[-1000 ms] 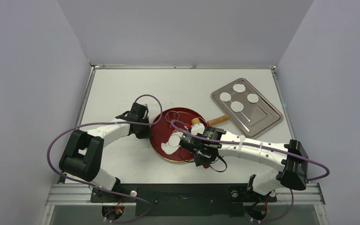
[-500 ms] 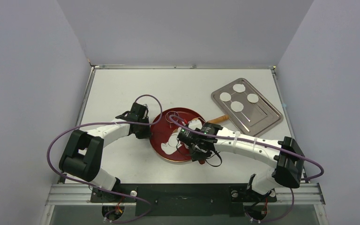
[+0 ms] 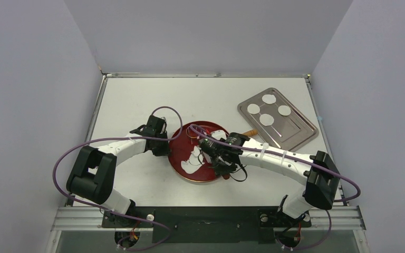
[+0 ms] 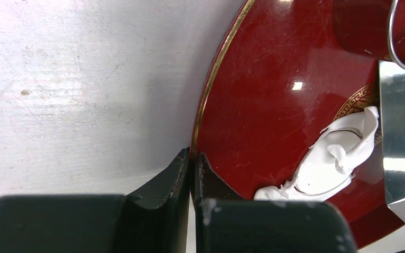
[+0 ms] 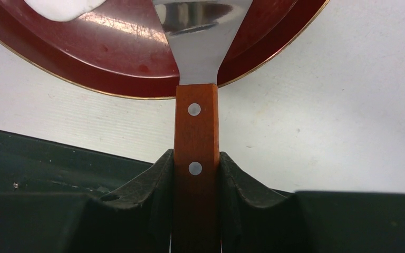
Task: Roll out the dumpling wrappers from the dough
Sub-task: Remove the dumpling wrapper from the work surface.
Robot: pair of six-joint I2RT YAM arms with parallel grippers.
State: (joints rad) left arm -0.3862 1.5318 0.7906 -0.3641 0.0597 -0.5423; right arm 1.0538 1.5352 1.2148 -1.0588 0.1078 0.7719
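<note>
A red plate (image 3: pixel 182 142) holds ragged white dough (image 3: pixel 192 161), also seen in the left wrist view (image 4: pixel 332 161). My left gripper (image 3: pixel 164 149) is shut on the plate's left rim (image 4: pixel 203 113), one finger outside it and one inside. My right gripper (image 3: pixel 224 167) is shut on the wooden handle of a scraper (image 5: pixel 196 132) at the plate's near right edge. The scraper's steel blade (image 5: pixel 200 31) reaches over the plate toward the dough (image 5: pixel 63 6). Several round dumpling wrappers (image 3: pixel 266 119) lie on a steel tray (image 3: pixel 295 132) at the right.
A metal ring cutter (image 3: pixel 192 129) sits at the far side of the plate, also in the left wrist view (image 4: pixel 393 37). A wooden rolling pin (image 3: pixel 249 133) lies between plate and tray. More white dough (image 3: pixel 217 134) lies at the plate's far right.
My right arm has moved left and farther in, carrying the scraper over the plate. The dough in the plate has been pushed and reshaped. The left arm has not moved.
</note>
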